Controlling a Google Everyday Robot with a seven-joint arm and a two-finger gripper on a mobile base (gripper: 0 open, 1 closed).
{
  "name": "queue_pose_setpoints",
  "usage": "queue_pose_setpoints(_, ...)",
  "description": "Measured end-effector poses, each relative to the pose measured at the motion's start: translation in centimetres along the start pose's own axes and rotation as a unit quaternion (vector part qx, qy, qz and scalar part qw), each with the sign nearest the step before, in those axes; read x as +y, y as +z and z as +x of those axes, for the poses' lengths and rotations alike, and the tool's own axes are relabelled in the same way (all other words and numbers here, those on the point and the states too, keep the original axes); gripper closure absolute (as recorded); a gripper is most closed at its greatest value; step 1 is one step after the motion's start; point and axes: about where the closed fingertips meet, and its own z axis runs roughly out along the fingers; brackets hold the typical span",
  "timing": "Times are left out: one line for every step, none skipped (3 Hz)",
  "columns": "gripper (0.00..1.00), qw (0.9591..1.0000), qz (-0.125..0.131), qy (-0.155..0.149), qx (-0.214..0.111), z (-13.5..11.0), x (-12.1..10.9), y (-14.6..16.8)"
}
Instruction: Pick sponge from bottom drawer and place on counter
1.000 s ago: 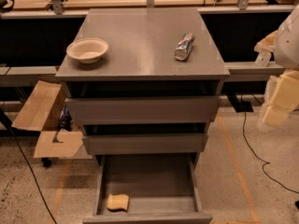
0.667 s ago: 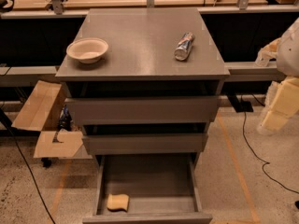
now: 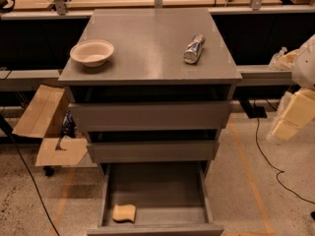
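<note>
The sponge (image 3: 124,213), a small pale yellow foam block with wavy sides, lies at the front left of the open bottom drawer (image 3: 155,228). The counter (image 3: 147,48) is the grey metal top of the cabinet. My gripper (image 3: 294,115), with pale yellow wedge fingers, hangs at the right edge of the view, well to the right of the cabinet, level with the upper drawers and far from the sponge.
A pale bowl (image 3: 92,52) sits at the counter's left and a can (image 3: 194,48) lies at its right. Two wider grey drawers (image 3: 150,116) are above the bottom one. An open cardboard box (image 3: 49,132) stands on the floor at left. A black cable (image 3: 268,156) runs across the floor at right.
The gripper and arm have drifted slightly down. The sponge, drawer, bowl and can have not moved.
</note>
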Motion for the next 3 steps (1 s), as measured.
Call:
queue_pose_setpoints(0.00,1.0000,-0.001,0.005,-0.001,1.2,-0.1,-0.7)
queue_pose_setpoints(0.00,0.9994,-0.012,0.009,-0.031,1.6,1.2,1.4)
queue_pose_setpoints(0.00,0.9974,-0.024,0.020,-0.064,1.2,2.5,5.9)
